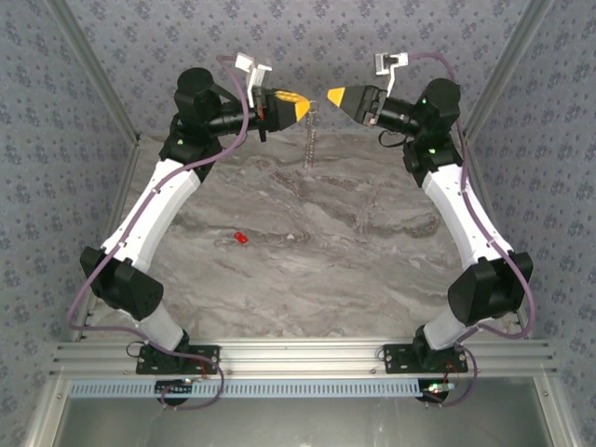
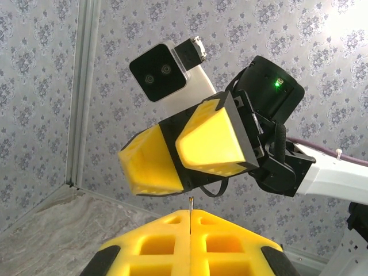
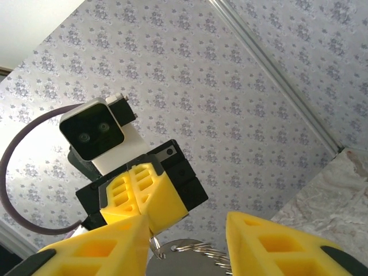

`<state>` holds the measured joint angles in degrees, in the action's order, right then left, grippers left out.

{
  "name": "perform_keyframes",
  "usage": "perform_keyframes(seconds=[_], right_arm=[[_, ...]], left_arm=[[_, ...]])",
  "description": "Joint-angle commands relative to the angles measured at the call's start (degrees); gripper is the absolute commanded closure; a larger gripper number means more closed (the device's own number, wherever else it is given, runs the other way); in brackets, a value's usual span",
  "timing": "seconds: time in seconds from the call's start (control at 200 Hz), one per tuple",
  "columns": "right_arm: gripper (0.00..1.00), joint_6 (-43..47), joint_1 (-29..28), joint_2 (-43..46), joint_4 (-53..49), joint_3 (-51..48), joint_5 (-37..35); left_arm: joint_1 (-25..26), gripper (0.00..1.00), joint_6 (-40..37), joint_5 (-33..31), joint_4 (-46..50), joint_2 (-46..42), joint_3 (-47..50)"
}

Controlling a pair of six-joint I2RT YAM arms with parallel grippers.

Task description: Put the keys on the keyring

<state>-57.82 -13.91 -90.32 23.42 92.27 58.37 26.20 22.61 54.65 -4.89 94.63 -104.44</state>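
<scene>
Left gripper (image 1: 307, 109): upper centre of the overhead view, yellow tips pointing toward frame right. Pressed fully together on the top of the keyring.

Keyring (image 1: 310, 140): thin grey metal, hanging straight down from those closed tips, clear of the table. In the left wrist view, visible as a fine metal wire pinched in the seam between the yellow fingers at bottom centre.

Right gripper (image 1: 331, 95): upper centre of the overhead view, just right of the left gripper, tips facing it and not touching it. Jaws parted by a moderate gap, gripping nothing. In the right wrist view, one yellow finger at lower left, the other at lower right.

Small grey rings and a flat round metal piece at bottom centre of the right wrist view, between the parted fingers and below the closed left gripper. Possibly the keyring's upper end, but too blurred and cropped to tell.

Red key (image 1: 239, 238): tiny, lying on the grey marbled table (image 1: 372, 270), left of centre in the overhead view, well apart from both grippers and from the keyring.
</scene>
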Motion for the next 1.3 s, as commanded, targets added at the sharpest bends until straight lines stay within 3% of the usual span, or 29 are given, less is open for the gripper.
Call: perform_keyframes(seconds=[0.0, 0.195, 0.759, 0.964, 1.294], right_arm=[[0.55, 1.0, -1.2, 1.5, 0.0, 1.3, 1.7], [0.55, 4.4, -2.7, 1.2, -4.3, 2.7, 2.3], [0.64, 4.1, -3.5, -0.5, -3.9, 5.0, 1.6], [0.75, 3.7, -4.0, -0.8, -4.0, 4.9, 1.8], [0.82, 4.8, -3.7, 0.1, -5.5, 3.4, 2.4]], left_arm=[[0.4, 1.00, 0.3, 0.6, -2.1, -0.1, -2.5], [0.4, 1.00, 0.3, 0.7, -1.9, 0.0, -3.0], [0.8, 1.00, 0.3, 0.8, -1.6, 0.3, -3.0], [1.0, 1.00, 0.3, 0.8, -1.5, 0.4, -3.1], [1.0, 1.00, 0.2, 0.6, -1.6, 0.3, -3.1]])
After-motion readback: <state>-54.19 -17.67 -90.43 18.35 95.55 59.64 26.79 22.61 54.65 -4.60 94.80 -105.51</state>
